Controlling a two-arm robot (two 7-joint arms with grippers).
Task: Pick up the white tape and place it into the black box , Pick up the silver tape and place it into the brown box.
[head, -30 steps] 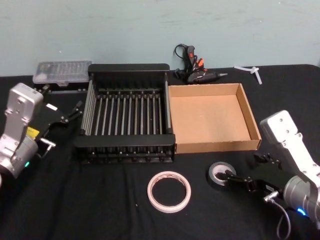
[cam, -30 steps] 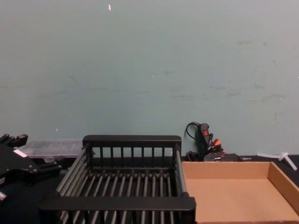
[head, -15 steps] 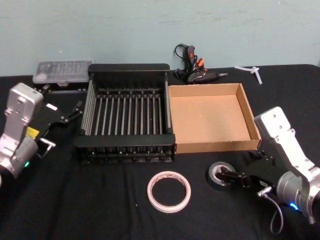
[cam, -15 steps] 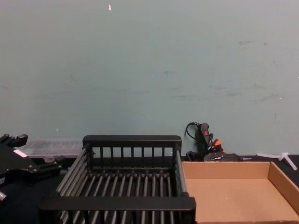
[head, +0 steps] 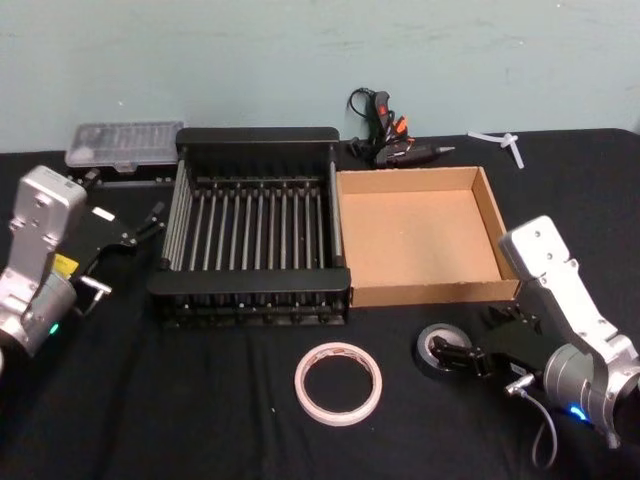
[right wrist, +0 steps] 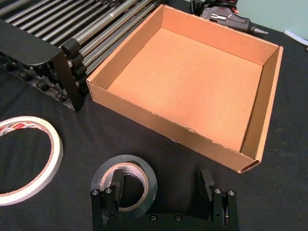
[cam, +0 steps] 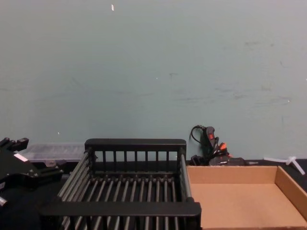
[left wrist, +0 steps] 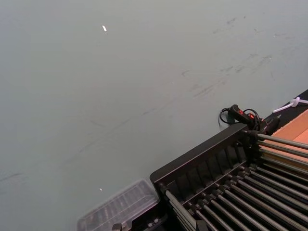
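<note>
The white tape [head: 338, 383] lies flat on the black cloth in front of the black box [head: 255, 136]. To its right, in front of the brown box [head: 497, 215], lies the silver tape [head: 432, 345]. My right gripper [head: 470, 337] is open at table level. One finger sits inside the silver tape's [right wrist: 146, 173] hole and the other stands outside, to the roll's right. In the right wrist view the white tape [right wrist: 54, 143] sits beside the roll. Both boxes hold nothing. My left gripper [head: 153, 220] hangs open, left of the black box.
A black and orange glue gun [head: 385, 135] lies behind the boxes. A clear plastic case [head: 125, 142] sits at the back left, and a white plastic piece [head: 500, 140] at the back right. Bare black cloth stretches along the table's front.
My right arm has shifted left and closer to the silver tape, bringing its finger deeper into the roll's hole. The left arm and the white tape have not moved.
</note>
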